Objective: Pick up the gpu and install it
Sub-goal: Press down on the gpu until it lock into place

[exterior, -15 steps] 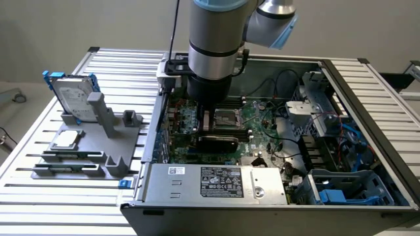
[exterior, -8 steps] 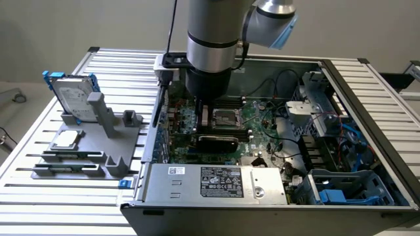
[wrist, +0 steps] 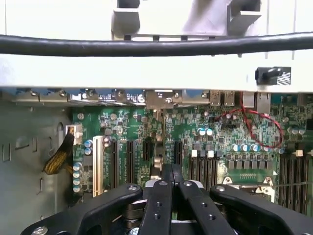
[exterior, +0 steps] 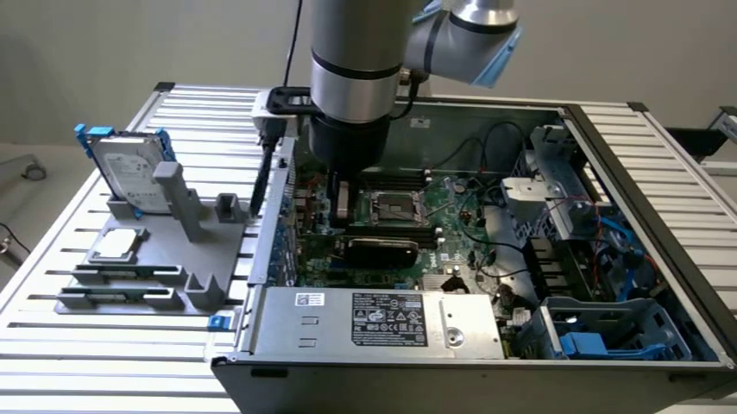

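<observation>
While the gpu [exterior: 382, 250] is standing on edge among the expansion slots on the motherboard [exterior: 461, 216], just below centre of the exterior view, its glossy black cover is facing the bottom of the frame. In the wrist view the gpu [wrist: 157, 147] is showing edge-on as a thin strip. It is running from a silver bracket at the rear panel, upper middle of the pic, down under the fingers.

The gripper [wrist: 168, 171] is hanging right over that top edge w/ its fingers pressed together, tips meeting. It may be touching the card, but I cannot tell from this angle. In the exterior view the gripper [exterior: 342, 211] is reaching down into the open pc case [exterior: 645, 216], left of the cpu socket [exterior: 389, 205] at mid-frame.

A black cable [wrist: 146, 46] is crossing the top of the wrist pic, and a red wire [wrist: 259, 127] is looping at right of centre.

The psu [exterior: 381, 317] is sitting at the bottom centre of the exterior view. At far left, a hard drive [exterior: 124, 168] is leaning upright in a grey holder [exterior: 173, 259], well apart from the case.
</observation>
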